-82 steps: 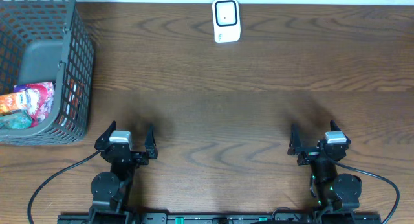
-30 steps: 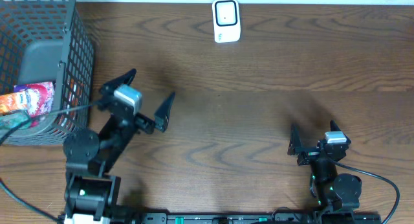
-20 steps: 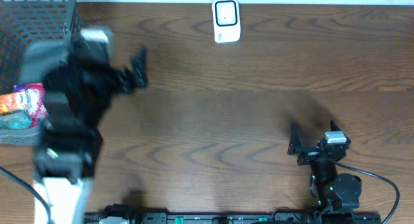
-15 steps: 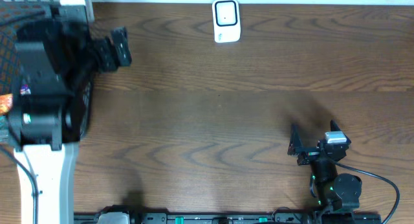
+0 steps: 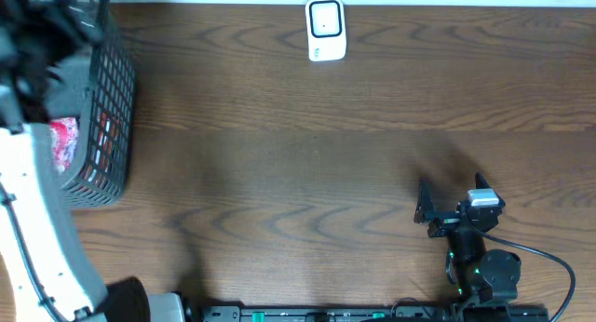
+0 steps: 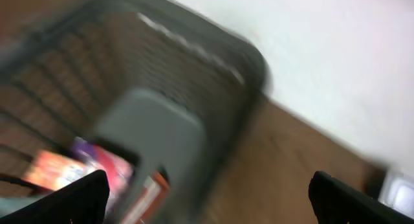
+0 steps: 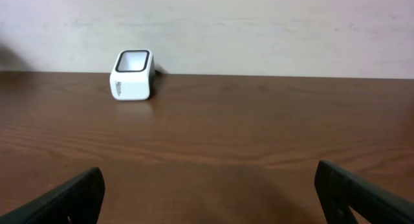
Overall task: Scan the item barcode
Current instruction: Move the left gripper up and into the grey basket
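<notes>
The item is one of the colourful snack packets (image 5: 63, 140) lying in the dark wire basket (image 5: 107, 99) at the far left. The left wrist view, blurred, shows a pink and red packet (image 6: 97, 169) beside a grey insert (image 6: 152, 130). My left gripper (image 6: 210, 198) hangs open above the basket's inner side with nothing between its fingers. The white barcode scanner (image 5: 326, 29) stands at the back middle of the table and also shows as the scanner (image 7: 132, 75) in the right wrist view. My right gripper (image 5: 456, 206) rests open and empty at the front right.
The basket's rim (image 6: 194, 46) stands high round the packets. My left arm's white link (image 5: 37, 229) runs along the table's left edge. Bare wooden table (image 5: 307, 173) lies between basket, scanner and right arm. A pale wall (image 7: 259, 23) backs the table.
My left arm has swung from the table's front left up and over the basket, its jaws staying open. The right arm has not moved.
</notes>
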Controlling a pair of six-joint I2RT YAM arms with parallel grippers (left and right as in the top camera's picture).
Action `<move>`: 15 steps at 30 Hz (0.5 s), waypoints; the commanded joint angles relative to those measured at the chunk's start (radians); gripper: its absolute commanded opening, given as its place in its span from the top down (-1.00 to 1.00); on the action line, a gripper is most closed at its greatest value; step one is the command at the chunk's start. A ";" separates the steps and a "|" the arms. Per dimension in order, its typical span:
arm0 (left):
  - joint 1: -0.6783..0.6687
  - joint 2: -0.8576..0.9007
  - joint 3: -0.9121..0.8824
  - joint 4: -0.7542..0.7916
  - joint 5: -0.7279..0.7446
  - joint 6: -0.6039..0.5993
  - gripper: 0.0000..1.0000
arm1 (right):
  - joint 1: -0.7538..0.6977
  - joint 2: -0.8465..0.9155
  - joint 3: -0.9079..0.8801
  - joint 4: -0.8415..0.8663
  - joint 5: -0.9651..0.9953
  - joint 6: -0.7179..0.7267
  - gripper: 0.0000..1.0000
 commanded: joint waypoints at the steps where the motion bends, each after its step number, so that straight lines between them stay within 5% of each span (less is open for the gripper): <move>1: 0.094 0.067 0.033 0.039 -0.023 -0.023 -0.96 | -0.008 -0.005 -0.001 -0.004 0.009 0.004 -0.99; 15: 0.270 0.225 0.015 -0.006 -0.023 0.058 -0.96 | -0.008 -0.005 -0.001 -0.004 0.009 0.004 -0.98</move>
